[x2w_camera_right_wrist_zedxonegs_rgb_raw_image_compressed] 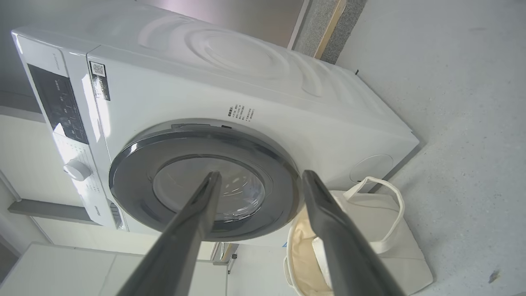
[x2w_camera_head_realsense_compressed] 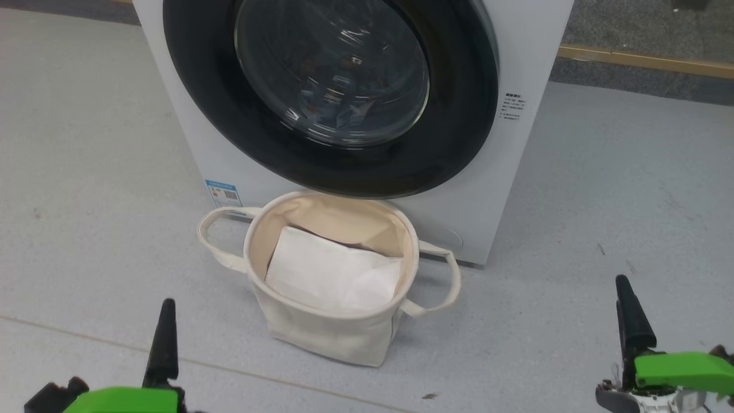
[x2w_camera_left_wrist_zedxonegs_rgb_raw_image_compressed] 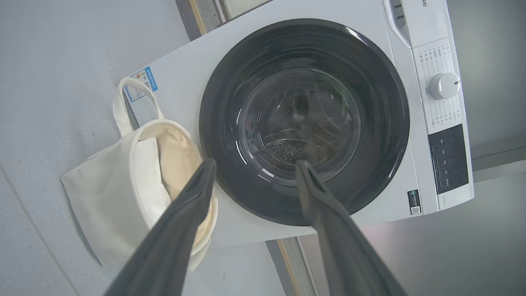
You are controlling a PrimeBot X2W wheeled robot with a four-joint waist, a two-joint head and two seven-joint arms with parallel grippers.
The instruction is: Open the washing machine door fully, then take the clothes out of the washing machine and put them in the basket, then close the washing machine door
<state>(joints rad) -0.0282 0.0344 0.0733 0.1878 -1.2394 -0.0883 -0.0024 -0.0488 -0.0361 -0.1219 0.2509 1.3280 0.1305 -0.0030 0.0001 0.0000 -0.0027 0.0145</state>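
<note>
The white washing machine (x2w_camera_head_realsense_compressed: 519, 172) stands in front of me with the washing machine door (x2w_camera_head_realsense_compressed: 459, 120) shut flat against its front. Behind the glass, bluish fabric of the clothes (x2w_camera_head_realsense_compressed: 341, 112) shows dimly. The cream basket (x2w_camera_head_realsense_compressed: 321, 338) stands on the floor right below the door, with a plain white sheet (x2w_camera_head_realsense_compressed: 332, 275) in it. My left gripper (x2w_camera_left_wrist_zedxonegs_rgb_raw_image_compressed: 255, 163) is open and empty, well short of the door (x2w_camera_left_wrist_zedxonegs_rgb_raw_image_compressed: 382, 123) and the basket (x2w_camera_left_wrist_zedxonegs_rgb_raw_image_compressed: 107, 197). My right gripper (x2w_camera_right_wrist_zedxonegs_rgb_raw_image_compressed: 262, 174) is open and empty too, aimed at the door (x2w_camera_right_wrist_zedxonegs_rgb_raw_image_compressed: 135, 181), with the basket (x2w_camera_right_wrist_zedxonegs_rgb_raw_image_compressed: 394, 246) to its lower right.
Grey floor (x2w_camera_head_realsense_compressed: 86, 172) spreads on both sides of the machine. A wooden strip (x2w_camera_head_realsense_compressed: 642, 60) runs along the floor at the back right. The control panel (x2w_camera_left_wrist_zedxonegs_rgb_raw_image_compressed: 448, 164) and a white knob (x2w_camera_left_wrist_zedxonegs_rgb_raw_image_compressed: 444, 85) sit at the machine's top.
</note>
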